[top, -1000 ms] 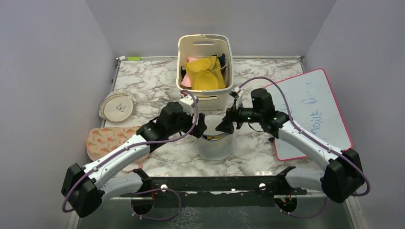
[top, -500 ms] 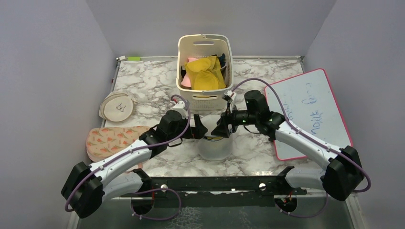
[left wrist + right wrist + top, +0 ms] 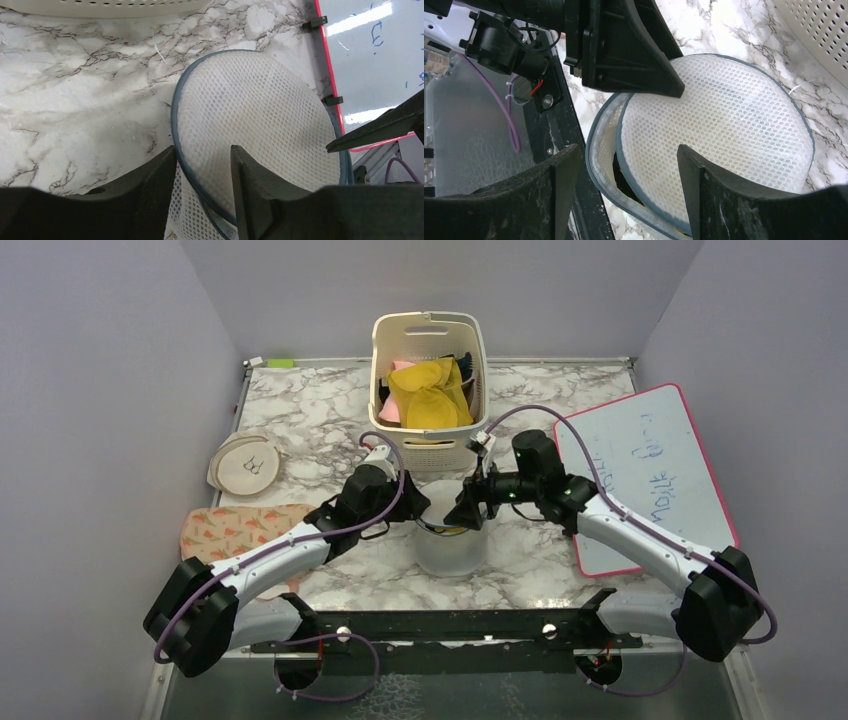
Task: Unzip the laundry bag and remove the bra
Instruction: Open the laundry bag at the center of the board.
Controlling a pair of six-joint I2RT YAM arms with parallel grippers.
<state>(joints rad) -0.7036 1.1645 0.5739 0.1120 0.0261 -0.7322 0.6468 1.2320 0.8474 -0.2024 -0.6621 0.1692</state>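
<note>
Top view: the bag [image 3: 450,552] stands upright just in front of the basket [image 3: 430,445]. The left gripper [image 3: 420,510] and right gripper [image 3: 466,515] meet over its top.

Left wrist view: the fingers [image 3: 252,192] straddle the bag's dark rim, one outside it and one over the mesh lid. Whether they pinch it cannot be told.

Right wrist view: the fingers [image 3: 719,200] stand spread astride the bag's rim. On the side away from the basket, the lid's edge gapes from the wall.

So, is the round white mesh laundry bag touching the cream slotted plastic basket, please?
Apart. The left wrist view shows marble table between the laundry bag and the basket.
</note>
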